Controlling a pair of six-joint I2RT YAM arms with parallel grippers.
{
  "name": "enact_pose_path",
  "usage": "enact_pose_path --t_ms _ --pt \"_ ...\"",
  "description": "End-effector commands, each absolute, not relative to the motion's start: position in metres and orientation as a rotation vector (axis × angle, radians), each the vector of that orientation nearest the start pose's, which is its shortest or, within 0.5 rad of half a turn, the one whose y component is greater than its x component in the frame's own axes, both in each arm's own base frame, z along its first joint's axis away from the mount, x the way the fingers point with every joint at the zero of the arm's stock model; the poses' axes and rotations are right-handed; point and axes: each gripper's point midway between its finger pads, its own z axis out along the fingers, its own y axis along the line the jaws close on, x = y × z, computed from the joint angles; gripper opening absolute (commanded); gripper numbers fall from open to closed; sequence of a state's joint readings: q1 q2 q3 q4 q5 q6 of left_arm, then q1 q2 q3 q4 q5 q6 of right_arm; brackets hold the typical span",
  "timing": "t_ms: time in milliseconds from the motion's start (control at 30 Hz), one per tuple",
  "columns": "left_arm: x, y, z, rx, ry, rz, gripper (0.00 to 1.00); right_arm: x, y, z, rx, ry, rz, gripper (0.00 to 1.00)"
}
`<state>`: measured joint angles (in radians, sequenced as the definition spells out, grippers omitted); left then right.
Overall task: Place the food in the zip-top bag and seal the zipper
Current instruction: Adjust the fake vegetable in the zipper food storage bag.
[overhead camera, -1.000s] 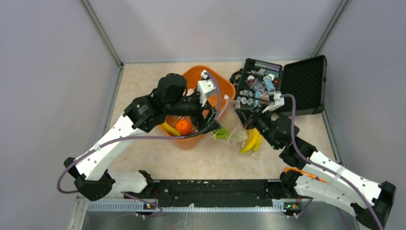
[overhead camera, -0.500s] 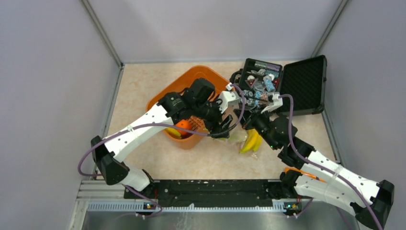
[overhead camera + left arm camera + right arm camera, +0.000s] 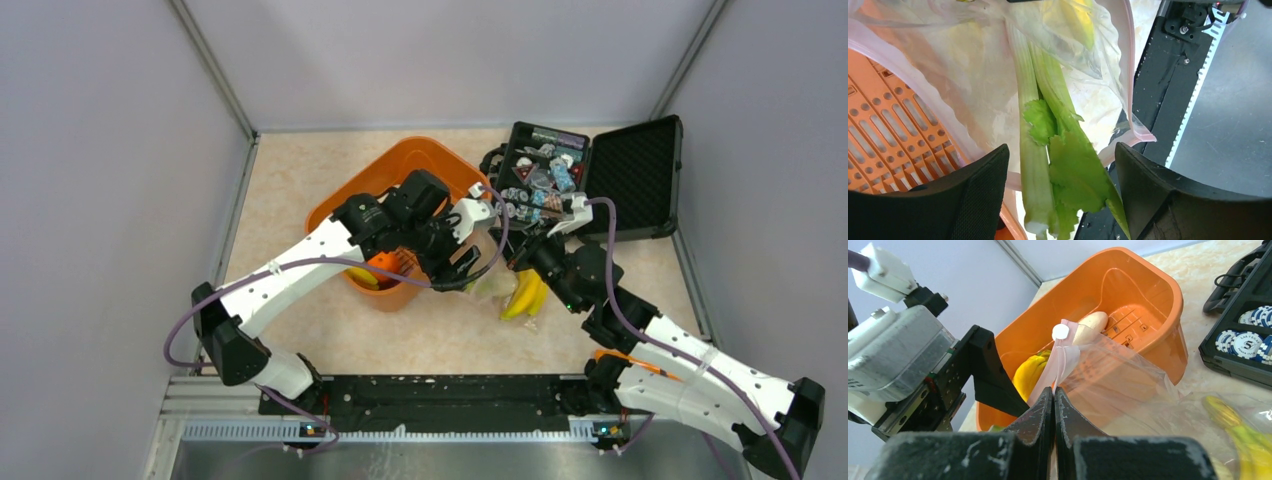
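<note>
Zip-top bag (image 3: 1118, 370) | left jaws, wide open, lowered | right jaws pinch zipper (image 3: 1060, 359) | inside: bananas (image 3: 527, 292), green stalks (image 3: 1045, 90) | basket (image 3: 420, 146): orange (image 3: 383, 265)

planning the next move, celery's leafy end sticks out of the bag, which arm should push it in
Probably left: the left tool, open, straddles the celery; the right tool is shut on the bag edge.

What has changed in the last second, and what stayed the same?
The left gripper came down at the mouth of the zip-top bag; its open fingers now flank the green stalks. The right gripper stayed shut on the bag's edge; bananas, basket and black case did not move.
</note>
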<state>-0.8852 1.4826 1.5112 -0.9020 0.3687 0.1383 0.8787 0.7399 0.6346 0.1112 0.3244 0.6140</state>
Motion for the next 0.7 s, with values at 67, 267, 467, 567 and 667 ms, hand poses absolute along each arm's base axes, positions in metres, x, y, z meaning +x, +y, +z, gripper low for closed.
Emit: enact_pose_path --t_ms 67,267,467,567,667 --pt "0.173 -0.311 0.212 1.466 2.182 -0.764 0.78 0.232 0.225 0.309 0.084 1.586 0.945 0.0" --pt "0.179 -0.3 0.195 1.445 2.269 -0.64 0.7 0.231 0.224 0.311 0.087 1.58 0.949 0.0" --pt "0.181 -0.3 0.191 1.434 2.3 -0.606 0.65 0.231 0.224 0.311 0.091 1.579 0.95 0.0" --pt "0.182 -0.299 0.189 1.427 2.319 -0.591 0.5 0.231 0.223 0.312 0.094 1.577 0.948 0.0" --pt "0.181 -0.302 0.194 1.424 2.306 -0.618 0.37 0.232 0.223 0.31 0.093 1.583 0.939 0.0"
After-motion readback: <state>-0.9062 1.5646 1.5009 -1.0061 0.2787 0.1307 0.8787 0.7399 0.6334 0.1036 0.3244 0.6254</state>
